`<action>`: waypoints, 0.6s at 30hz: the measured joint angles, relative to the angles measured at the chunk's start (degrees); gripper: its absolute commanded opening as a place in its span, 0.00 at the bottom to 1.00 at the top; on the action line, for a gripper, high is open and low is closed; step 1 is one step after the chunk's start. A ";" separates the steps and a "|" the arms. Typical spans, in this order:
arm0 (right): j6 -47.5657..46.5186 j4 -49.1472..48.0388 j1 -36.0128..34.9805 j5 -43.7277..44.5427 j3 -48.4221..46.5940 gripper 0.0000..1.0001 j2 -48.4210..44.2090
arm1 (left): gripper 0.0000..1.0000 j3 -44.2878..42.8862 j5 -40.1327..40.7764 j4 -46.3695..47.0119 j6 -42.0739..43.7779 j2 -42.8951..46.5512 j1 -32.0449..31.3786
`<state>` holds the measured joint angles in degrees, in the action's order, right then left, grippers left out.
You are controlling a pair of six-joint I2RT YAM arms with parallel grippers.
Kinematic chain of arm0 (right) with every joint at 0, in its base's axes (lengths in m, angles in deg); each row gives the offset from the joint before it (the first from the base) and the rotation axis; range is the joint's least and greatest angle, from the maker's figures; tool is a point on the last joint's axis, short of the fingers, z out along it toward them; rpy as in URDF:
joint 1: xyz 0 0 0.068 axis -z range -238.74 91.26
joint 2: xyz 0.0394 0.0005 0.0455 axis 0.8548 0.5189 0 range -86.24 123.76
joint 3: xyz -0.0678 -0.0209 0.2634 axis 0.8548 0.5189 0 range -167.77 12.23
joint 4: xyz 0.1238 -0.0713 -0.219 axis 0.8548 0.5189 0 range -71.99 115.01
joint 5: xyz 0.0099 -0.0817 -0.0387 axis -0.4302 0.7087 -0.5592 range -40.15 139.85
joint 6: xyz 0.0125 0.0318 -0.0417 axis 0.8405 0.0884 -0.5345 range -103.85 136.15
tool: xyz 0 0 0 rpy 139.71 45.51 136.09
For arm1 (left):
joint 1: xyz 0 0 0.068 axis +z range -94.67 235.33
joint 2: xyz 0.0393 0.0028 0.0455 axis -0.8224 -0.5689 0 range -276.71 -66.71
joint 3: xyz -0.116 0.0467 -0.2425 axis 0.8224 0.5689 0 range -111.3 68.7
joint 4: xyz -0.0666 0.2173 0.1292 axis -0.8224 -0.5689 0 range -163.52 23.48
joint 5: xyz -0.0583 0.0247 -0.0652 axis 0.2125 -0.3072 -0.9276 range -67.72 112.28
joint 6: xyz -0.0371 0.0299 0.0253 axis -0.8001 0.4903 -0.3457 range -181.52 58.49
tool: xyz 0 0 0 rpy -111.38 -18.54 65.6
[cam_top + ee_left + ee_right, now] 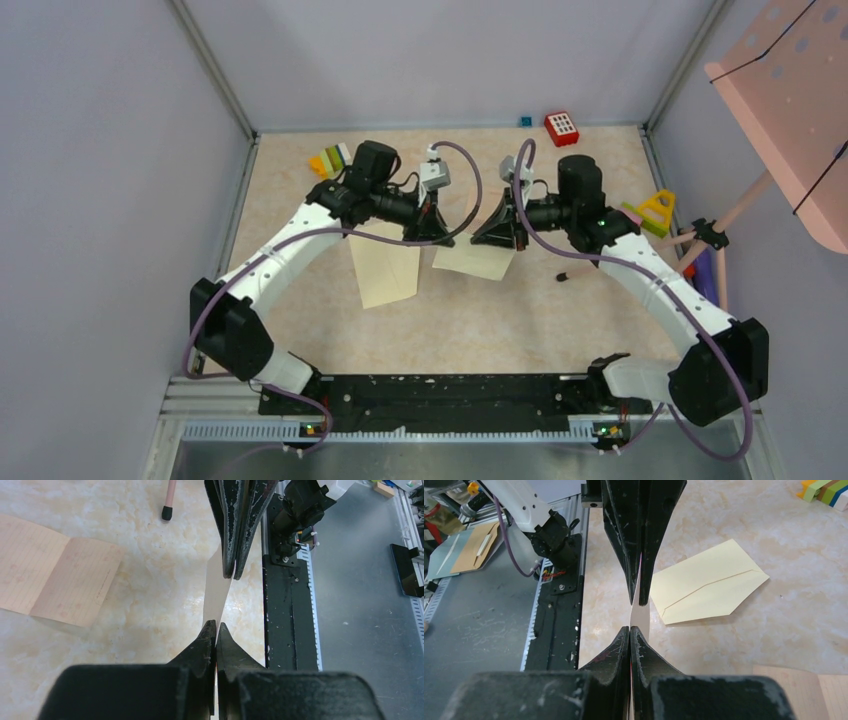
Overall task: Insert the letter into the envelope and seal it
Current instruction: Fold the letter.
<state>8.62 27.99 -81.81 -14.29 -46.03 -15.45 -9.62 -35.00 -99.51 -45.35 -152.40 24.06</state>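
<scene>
A sheet (215, 587), probably the letter, is held edge-on between the left gripper (216, 630) and right gripper (630, 632), both clamped on it. The envelope (385, 275) is laid flat on the worktop (500, 320) to its near left, long axis near–far, nearer the left arm.

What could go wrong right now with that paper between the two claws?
Both the left gripper and right gripper pinch one pale sheet from opposite ends, so pulling apart might tear it. The envelope lies loose on the table with nothing holding it, so it may slide when something is pushed in.
</scene>
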 measured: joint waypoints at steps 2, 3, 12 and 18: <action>-0.63 1.16 0.46 -0.02 0.00 0.02 -0.24 | 0.00 0.09 -0.35 0.07 0.00 0.24 0.63; -0.98 1.70 0.74 -0.09 0.00 0.01 -0.33 | 0.00 0.15 -0.44 0.04 -0.02 0.44 0.85; -5.09 8.28 3.08 -1.51 -0.85 0.00 -0.76 | 0.00 0.22 -1.14 -0.15 0.63 1.88 1.51; -10.19 14.97 5.73 -2.12 -2.47 0.00 -2.29 | 0.00 0.20 -1.90 -0.81 2.14 2.23 2.27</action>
<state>-1.56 42.96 -76.09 -16.41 -48.50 -17.75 -9.42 -36.90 -100.32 -43.21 -150.17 26.34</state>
